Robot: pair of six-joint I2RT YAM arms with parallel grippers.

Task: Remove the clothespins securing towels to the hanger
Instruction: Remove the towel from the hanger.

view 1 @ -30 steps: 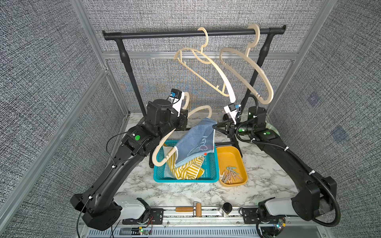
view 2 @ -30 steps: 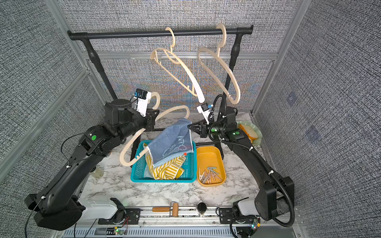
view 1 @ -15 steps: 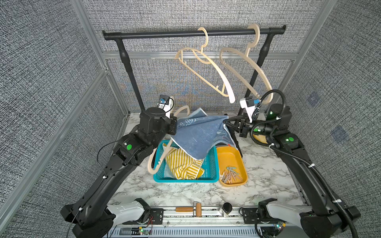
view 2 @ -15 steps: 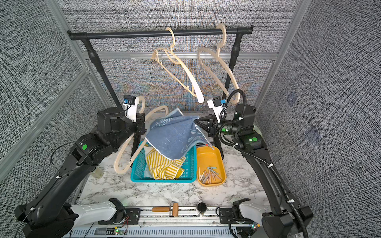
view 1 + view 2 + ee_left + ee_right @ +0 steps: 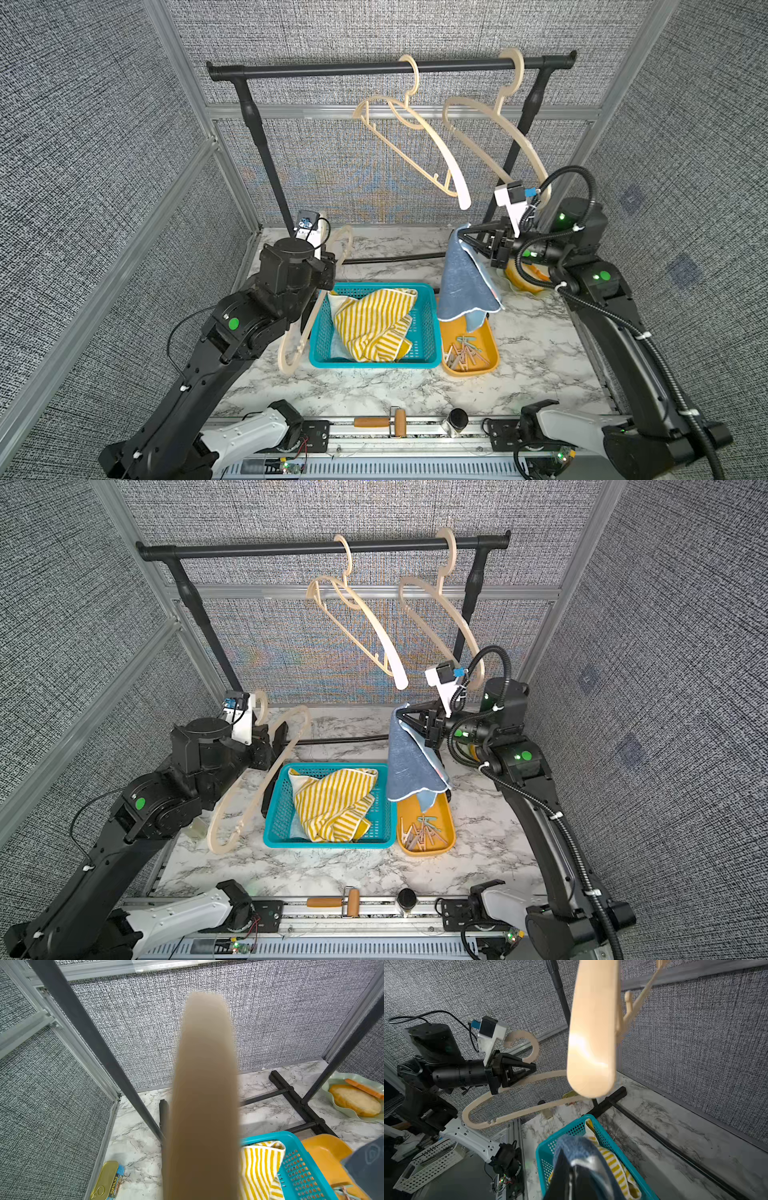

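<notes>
Marbled tabletop (image 5: 374, 390) within grey woven walls, black rail (image 5: 332, 70) at back. Right gripper (image 5: 462, 239) clenched on top edge of dark blue towel (image 5: 463, 286), hanging over orange tray (image 5: 469, 371) of loose clothespins (image 5: 463, 355). Left gripper (image 5: 532, 1069) clamped on bare beige hanger (image 5: 257, 787), just beside teal basket (image 5: 374, 363). Yellow-striped towel (image 5: 374, 320) crumpled inside basket.

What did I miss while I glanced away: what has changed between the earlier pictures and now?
The right gripper, shut on the blue towel, drew it rightward off the hanger; it now dangles over the yellow tray. The left gripper carried the bare hanger leftward. Striped towel, basket and the clothespins stayed put.
</notes>
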